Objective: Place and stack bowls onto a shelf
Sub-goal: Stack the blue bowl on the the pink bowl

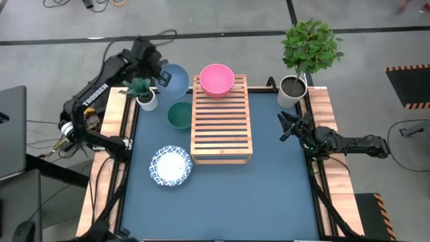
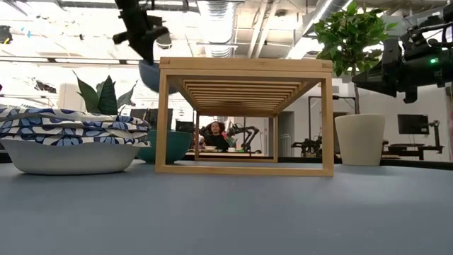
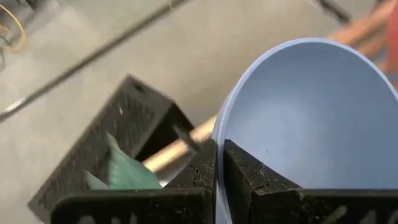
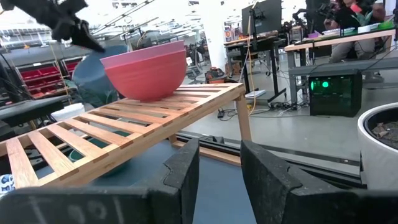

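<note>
High view: a blue bench point(image 1: 222, 195) seen from straight above, one dark robot arm on each side, and a light-wood slatted shelf point(image 1: 222, 124) standing in the middle.
Pink bowl point(image 1: 216, 78): it sits upright on the far end of the shelf top, so it is already placed.
Left claw point(image 1: 160, 78): it is raised over the bench's far left corner, its fingers pressed together on the rim of a blue-grey bowl point(image 1: 175, 79), just to the left of the pink bowl.
Left wrist view: the two dark fingers point(image 3: 202, 171) pinch the thin edge of the blue-grey bowl, whose hollow inside faces the camera.
Low view: the carried bowl hangs in the air, tilted, beside the shelf's upper corner and not yet over the slats.
Teal-green bowl point(image 1: 179, 115): it rests on the bench, just beside the shelf's left side, untouched.
Patterned bowl point(image 1: 171, 166): a wide blue-and-white bowl lies on the bench near the shelf's near left corner; in the low view it looks like two nested together.
Right claw point(image 1: 287, 128): it waits at the bench's right edge, its fingers spread and holding nothing.
Plants: a small potted plant point(image 1: 143, 93) stands at the far left and a taller one point(image 1: 304, 59) at the far right.
Progress: roughly one bowl is done and one is on its way; the teal-green and patterned bowls are left.
</note>
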